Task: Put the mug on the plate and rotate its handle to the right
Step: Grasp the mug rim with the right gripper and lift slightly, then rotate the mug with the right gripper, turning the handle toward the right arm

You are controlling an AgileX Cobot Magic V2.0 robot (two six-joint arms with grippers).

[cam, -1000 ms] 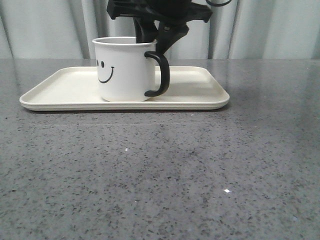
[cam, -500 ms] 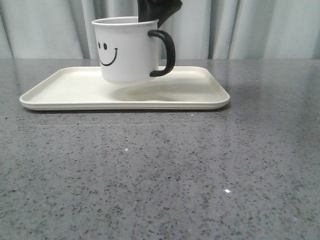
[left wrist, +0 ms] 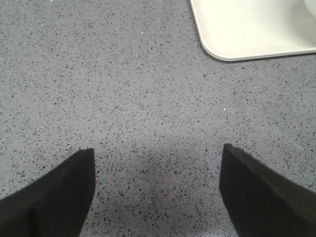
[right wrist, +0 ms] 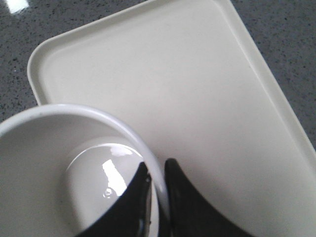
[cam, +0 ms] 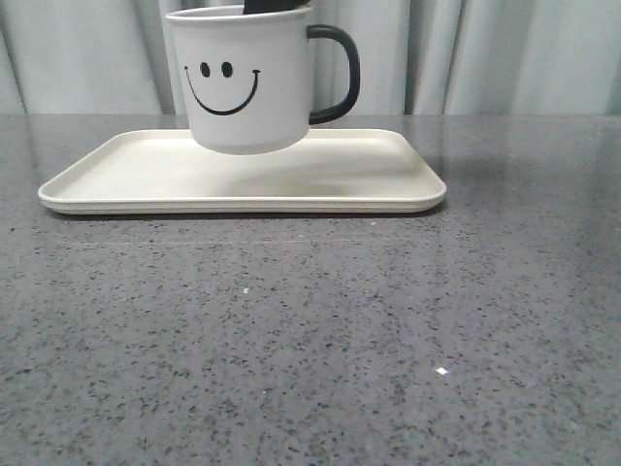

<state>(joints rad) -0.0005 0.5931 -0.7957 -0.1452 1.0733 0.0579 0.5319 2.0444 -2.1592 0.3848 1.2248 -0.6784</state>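
Mug (cam: 247, 83) x1, gripped by R hand (right wrist: 157, 180), plate (cam: 378, 180) x1.

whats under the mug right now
The mug hangs in the air, gripped at its rim by the right gripper. Below it lies bare plate in shadow, nothing else.

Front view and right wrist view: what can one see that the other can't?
Only the front view shows the mug's smiley face and its black handle, pointing right, with the mug lifted above the plate. Only the right wrist view shows the mug's shiny inside and the right claw pinching its rim. Both show mug and plate.
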